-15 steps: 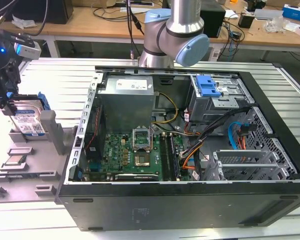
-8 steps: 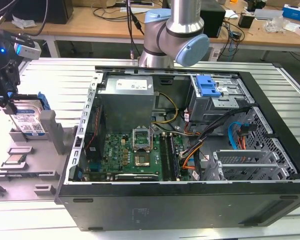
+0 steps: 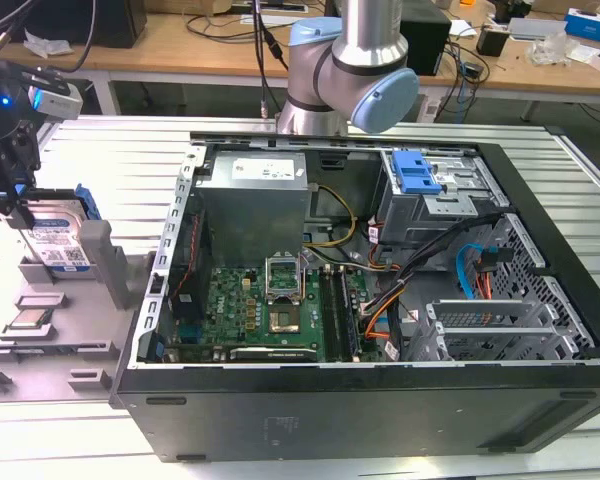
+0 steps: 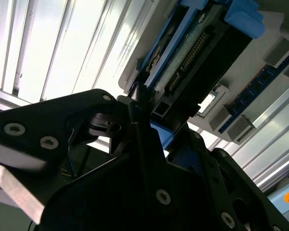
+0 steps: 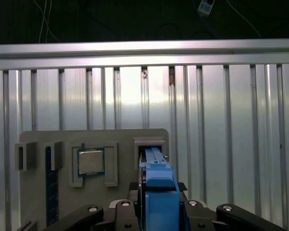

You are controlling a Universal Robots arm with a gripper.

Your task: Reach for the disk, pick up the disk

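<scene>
Found gripper (image 3: 16, 198) pinched on disk (image 3: 58, 238), flush against blue bracket (image 5: 160, 180) sides. Noted disk upright in grey holder (image 3: 98, 255) slot on desk (image 3: 110, 140), exterior view's left. Logged wrist (image 3: 0, 120) directly above, pointing down, beside open computer case (image 3: 380, 400).

The gripper (image 3: 18, 205) was cut off by the exterior view's left edge and covered the corner of the disk (image 3: 62, 238) beneath it. In the first wrist view the disk (image 5: 159, 185) showed edge-on only, its nearer end lost behind the gripper. The second wrist view cut off the disk's (image 4: 192, 53) far end. The gripper clamped the disk.
</scene>
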